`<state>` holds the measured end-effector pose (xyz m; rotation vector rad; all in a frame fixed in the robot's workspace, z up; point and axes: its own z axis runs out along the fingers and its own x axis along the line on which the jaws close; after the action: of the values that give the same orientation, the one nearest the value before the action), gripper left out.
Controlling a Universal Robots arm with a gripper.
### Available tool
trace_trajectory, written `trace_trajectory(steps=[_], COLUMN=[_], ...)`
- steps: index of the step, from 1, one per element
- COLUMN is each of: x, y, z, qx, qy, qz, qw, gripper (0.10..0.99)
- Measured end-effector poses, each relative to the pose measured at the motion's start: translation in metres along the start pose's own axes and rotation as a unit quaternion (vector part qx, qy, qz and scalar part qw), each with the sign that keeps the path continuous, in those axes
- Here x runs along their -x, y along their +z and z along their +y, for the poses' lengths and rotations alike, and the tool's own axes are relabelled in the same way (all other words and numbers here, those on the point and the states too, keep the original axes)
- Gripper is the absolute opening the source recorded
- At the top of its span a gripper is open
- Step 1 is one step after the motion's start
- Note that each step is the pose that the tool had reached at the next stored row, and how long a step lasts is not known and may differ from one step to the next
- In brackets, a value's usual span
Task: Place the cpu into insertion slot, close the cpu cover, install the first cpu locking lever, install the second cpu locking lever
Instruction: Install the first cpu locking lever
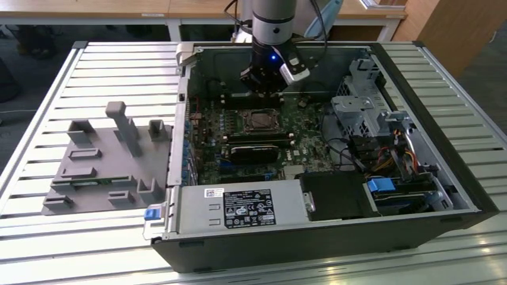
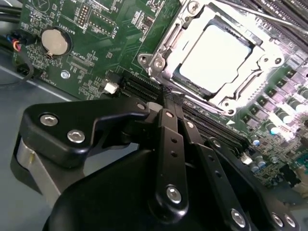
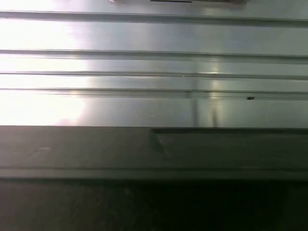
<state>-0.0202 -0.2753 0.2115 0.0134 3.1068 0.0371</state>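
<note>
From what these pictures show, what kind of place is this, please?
Probably a robotics lab or test bench for computer assembly. An open computer case lies on a slatted metal table, a grey fixture block sits beside it, and wooden desks stand behind.

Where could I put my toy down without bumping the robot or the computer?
The slatted table is bare behind the grey holder tray, and in front of the computer case too. Inside the case it's crowded: the gripper hangs just beside the cpu.
</note>
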Motion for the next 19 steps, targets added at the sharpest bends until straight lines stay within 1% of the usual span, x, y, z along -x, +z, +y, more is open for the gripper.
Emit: trace_trajectory(steps=[12, 19], x=[0.0001, 0.0001], y=[-0.0003, -0.0004], z=[-0.0088, -0.0116], qx=[0.0000, 0.0001], qy=[0.000, 0.000], qz=[0.0000, -0.0001], qw=[1.0000, 1.0000], gripper=[0.106, 0.106])
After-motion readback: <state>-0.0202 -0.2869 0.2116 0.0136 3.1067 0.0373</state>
